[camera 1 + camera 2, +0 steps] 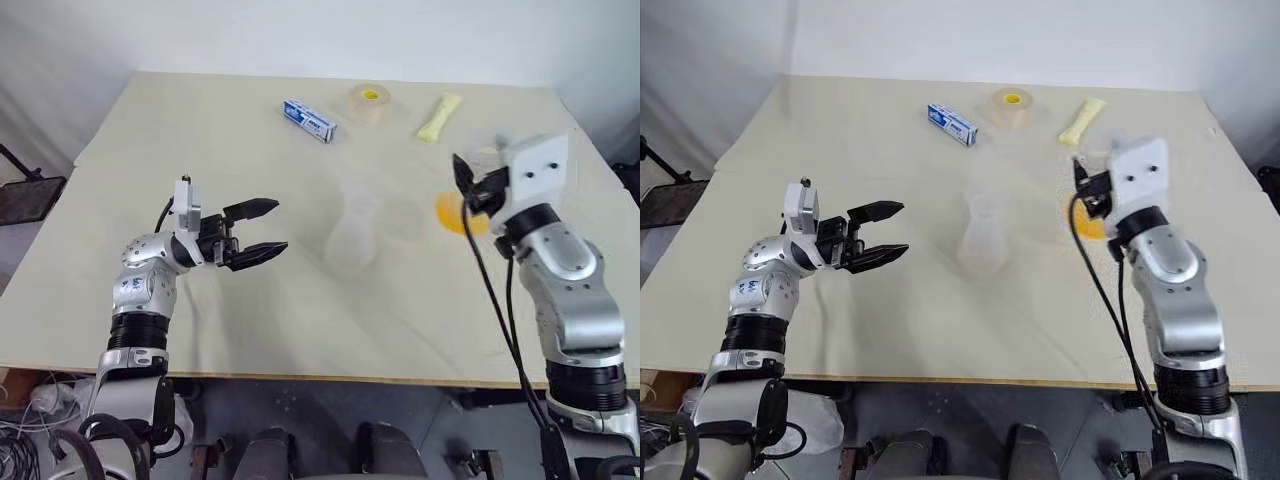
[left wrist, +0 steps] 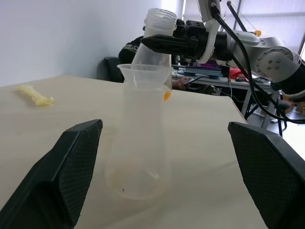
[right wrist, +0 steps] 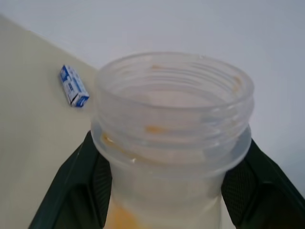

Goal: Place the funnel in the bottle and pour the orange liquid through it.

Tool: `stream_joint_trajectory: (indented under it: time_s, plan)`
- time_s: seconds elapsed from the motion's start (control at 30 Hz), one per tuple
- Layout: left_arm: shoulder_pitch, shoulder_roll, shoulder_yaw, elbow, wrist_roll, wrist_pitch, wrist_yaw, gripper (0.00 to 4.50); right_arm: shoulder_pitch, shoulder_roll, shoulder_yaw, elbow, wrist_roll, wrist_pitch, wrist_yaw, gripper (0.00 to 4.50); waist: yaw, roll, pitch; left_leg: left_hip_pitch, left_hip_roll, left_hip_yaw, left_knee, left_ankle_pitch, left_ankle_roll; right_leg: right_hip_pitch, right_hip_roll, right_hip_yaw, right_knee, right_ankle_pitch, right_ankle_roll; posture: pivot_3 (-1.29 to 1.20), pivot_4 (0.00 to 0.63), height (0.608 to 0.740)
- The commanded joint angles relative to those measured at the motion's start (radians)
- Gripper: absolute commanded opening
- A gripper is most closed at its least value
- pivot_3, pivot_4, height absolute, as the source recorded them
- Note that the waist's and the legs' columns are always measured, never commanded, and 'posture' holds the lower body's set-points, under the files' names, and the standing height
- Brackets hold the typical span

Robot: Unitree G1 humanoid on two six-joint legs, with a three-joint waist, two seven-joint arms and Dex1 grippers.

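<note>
The bottle (image 1: 983, 238) stands mid-desk (image 1: 200, 130), well clear of every edge, one funnel (image 2: 144, 73) seated in its neck. Left of it the left end effector (image 1: 258, 230) gapes wide. To its right, the right end effector (image 3: 167, 181) clamps a second flask (image 3: 171, 143) holding orange liquid (image 1: 452, 213); its threaded mouth looms in the right wrist view.

The clear conical bottle (image 1: 983, 240) stands upright mid-table with the clear funnel (image 2: 144, 76) seated in its neck; the orange liquid (image 1: 451, 214) sits in a second clear flask (image 3: 171, 143) clamped by the right hand (image 1: 470, 185).
</note>
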Motion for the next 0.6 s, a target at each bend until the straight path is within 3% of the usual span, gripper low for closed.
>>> stream_joint_trajectory:
  time_s: [0.03, 0.17, 0.6]
  plan:
    - [-0.027, -0.004, 0.012, 0.003, -0.019, -0.023, -0.015, 4.50, -0.022, -0.037, 0.073, -0.012, -0.134, -0.110, 0.013, 2.54, -0.002, 0.000, 0.000, 0.000, 0.000, 0.000, 0.000, 0.000, 0.000, 0.000, 0.000, 0.000, 0.000, 0.000, 0.000, 0.00, 0.150, 0.740]
    - [-0.020, 0.000, 0.014, -0.012, -0.025, -0.018, -0.019, 4.50, -0.064, -0.089, 0.180, 0.052, -0.287, -0.240, 0.051, 2.54, -0.008, 0.000, 0.000, 0.000, 0.000, 0.001, -0.001, 0.000, 0.000, -0.001, 0.000, 0.000, 0.000, 0.000, 0.000, 0.00, 0.150, 0.740]
    - [0.030, -0.007, 0.012, -0.108, -0.039, 0.022, 0.004, 4.50, -0.240, -0.059, 0.291, 0.247, -0.507, -0.514, 0.052, 2.54, -0.024, 0.000, 0.000, -0.001, 0.001, 0.001, -0.001, 0.000, 0.000, -0.002, 0.000, 0.000, 0.001, 0.000, 0.000, 0.00, 0.150, 0.740]
